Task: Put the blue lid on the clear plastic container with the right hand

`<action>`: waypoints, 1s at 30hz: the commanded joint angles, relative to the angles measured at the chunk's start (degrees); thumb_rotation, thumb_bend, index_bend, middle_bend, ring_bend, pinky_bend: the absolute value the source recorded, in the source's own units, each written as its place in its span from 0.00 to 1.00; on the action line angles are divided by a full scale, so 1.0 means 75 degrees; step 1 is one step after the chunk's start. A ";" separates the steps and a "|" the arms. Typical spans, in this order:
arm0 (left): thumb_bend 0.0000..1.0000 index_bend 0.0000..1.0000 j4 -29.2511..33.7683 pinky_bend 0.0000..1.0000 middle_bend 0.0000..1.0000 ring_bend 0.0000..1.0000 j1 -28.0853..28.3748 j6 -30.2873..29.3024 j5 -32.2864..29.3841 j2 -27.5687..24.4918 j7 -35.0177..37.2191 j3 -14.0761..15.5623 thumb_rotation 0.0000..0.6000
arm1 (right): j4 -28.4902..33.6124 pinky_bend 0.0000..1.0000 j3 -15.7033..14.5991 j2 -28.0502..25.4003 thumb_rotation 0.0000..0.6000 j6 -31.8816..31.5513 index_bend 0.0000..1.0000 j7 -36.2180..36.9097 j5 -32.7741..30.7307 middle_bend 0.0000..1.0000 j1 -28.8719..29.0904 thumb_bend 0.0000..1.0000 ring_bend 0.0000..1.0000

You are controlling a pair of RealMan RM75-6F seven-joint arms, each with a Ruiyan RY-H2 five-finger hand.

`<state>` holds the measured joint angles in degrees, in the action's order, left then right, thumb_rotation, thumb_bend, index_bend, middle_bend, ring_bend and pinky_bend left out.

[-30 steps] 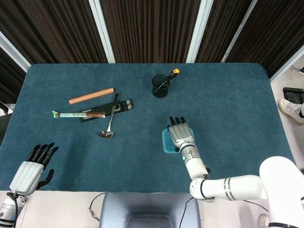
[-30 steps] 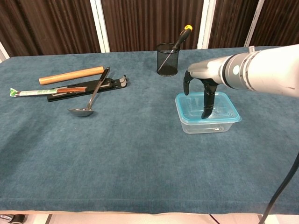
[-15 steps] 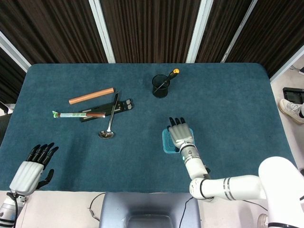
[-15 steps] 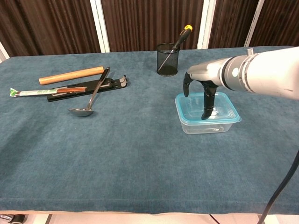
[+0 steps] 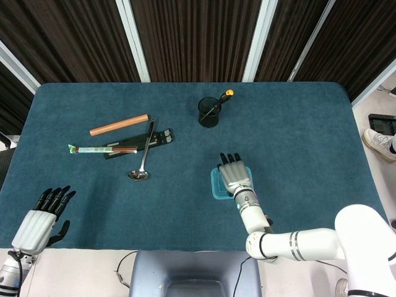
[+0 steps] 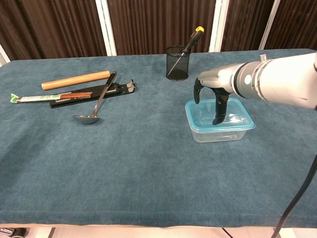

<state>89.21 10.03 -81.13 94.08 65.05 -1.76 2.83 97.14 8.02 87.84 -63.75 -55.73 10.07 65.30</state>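
Observation:
The clear plastic container [image 6: 218, 130] stands on the table right of centre, with the blue lid [image 6: 190, 115] lying on top of it. My right hand [image 6: 214, 94] hangs over the lid, its fingers pointing down; one fingertip touches the lid's top. It holds nothing. From the head view the right hand [image 5: 235, 177] covers most of the lid [image 5: 215, 184]. My left hand [image 5: 38, 221] stays at the table's near left corner, fingers spread and empty.
A black mesh cup [image 6: 178, 63] with a screwdriver stands behind the container. To the left lie a wooden rod [image 6: 75, 80], a metal ladle [image 6: 94, 109], a black tool [image 6: 94, 94] and a green-tipped stick [image 6: 44, 97].
The right hand has stayed in place over the lid. The lid, the container and the left hand have not moved.

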 commanded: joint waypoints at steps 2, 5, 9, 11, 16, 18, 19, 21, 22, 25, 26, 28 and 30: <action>0.50 0.00 0.0020 0.04 0.00 0.00 0.0013 0.0009 0.0002 -0.0012 0.0001 -0.0008 1.00 | 0.0024 0.02 0.0005 -0.0011 1.00 -0.0009 0.41 -0.0004 0.0012 0.08 -0.0006 0.21 0.00; 0.50 0.00 0.0025 0.04 0.00 0.00 0.0017 0.0011 -0.0004 -0.0014 -0.0009 -0.0014 1.00 | 0.0011 0.02 -0.0019 -0.0003 1.00 -0.0010 0.41 -0.0029 0.0020 0.08 -0.0010 0.21 0.00; 0.50 0.00 0.0023 0.04 0.00 0.00 0.0013 0.0027 -0.0010 -0.0003 -0.0029 -0.0002 1.00 | -0.0049 0.02 -0.0042 0.0010 1.00 0.0022 0.42 -0.0056 0.0016 0.08 -0.0015 0.21 0.00; 0.50 0.00 0.0019 0.04 0.00 0.00 0.0025 0.0042 -0.0014 -0.0003 -0.0029 -0.0009 1.00 | -0.0071 0.02 -0.0037 0.0020 1.00 0.0041 0.42 -0.0050 0.0012 0.08 -0.0018 0.21 0.00; 0.50 0.00 0.0014 0.04 0.00 0.00 0.0036 0.0086 -0.0046 0.0021 -0.0079 -0.0012 1.00 | -0.0119 0.02 -0.0009 -0.0006 1.00 0.0143 0.42 -0.0038 -0.0015 0.08 -0.0015 0.21 0.00; 0.50 0.00 0.0015 0.04 0.00 0.00 0.0043 0.0097 -0.0059 0.0025 -0.0087 -0.0020 1.00 | -0.0127 0.02 -0.0015 -0.0018 1.00 0.0179 0.43 -0.0051 -0.0029 0.08 -0.0009 0.21 0.00; 0.50 0.00 0.0019 0.04 0.00 0.00 0.0046 0.0102 -0.0061 0.0024 -0.0089 -0.0022 1.00 | -0.0134 0.02 -0.0028 -0.0017 1.00 0.0185 0.43 -0.0060 -0.0030 0.08 -0.0008 0.21 0.00; 0.50 0.00 0.0022 0.04 0.00 0.00 0.0048 0.0109 -0.0065 0.0027 -0.0098 -0.0020 1.00 | -0.0148 0.02 -0.0051 -0.0016 1.00 0.0201 0.43 -0.0090 -0.0054 0.08 0.0001 0.21 0.00; 0.50 0.00 0.0028 0.04 0.00 0.00 0.0049 0.0112 -0.0061 0.0028 -0.0104 -0.0017 1.00 | -0.0153 0.02 -0.0048 -0.0017 1.00 0.0203 0.43 -0.0092 -0.0056 0.08 0.0005 0.21 0.00; 0.50 0.00 0.0021 0.04 0.00 0.00 0.0050 0.0110 -0.0059 0.0029 -0.0100 -0.0016 1.00 | -0.0176 0.02 -0.0062 0.0000 1.00 0.0223 0.43 -0.0101 -0.0068 0.08 0.0011 0.21 0.00; 0.50 0.00 0.0016 0.04 0.00 0.00 0.0048 0.0108 -0.0060 0.0030 -0.0102 -0.0015 1.00 | -0.0178 0.02 -0.0053 0.0000 1.00 0.0229 0.43 -0.0112 -0.0078 0.08 0.0024 0.21 0.00; 0.50 0.00 0.0015 0.04 0.00 0.00 0.0047 0.0096 -0.0055 0.0033 -0.0101 -0.0019 1.00 | -0.0202 0.02 -0.0064 0.0018 1.00 0.0244 0.43 -0.0118 -0.0093 0.08 0.0027 0.21 0.00; 0.50 0.00 0.0017 0.04 0.00 0.00 0.0053 0.0106 -0.0067 0.0024 -0.0095 -0.0024 1.00 | -0.0224 0.02 -0.0071 0.0027 1.00 0.0272 0.43 -0.0132 -0.0123 0.08 0.0038 0.21 0.00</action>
<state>89.37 10.41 -80.35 93.60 65.26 -2.50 2.69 95.58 7.53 88.00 -61.81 -56.67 9.25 65.55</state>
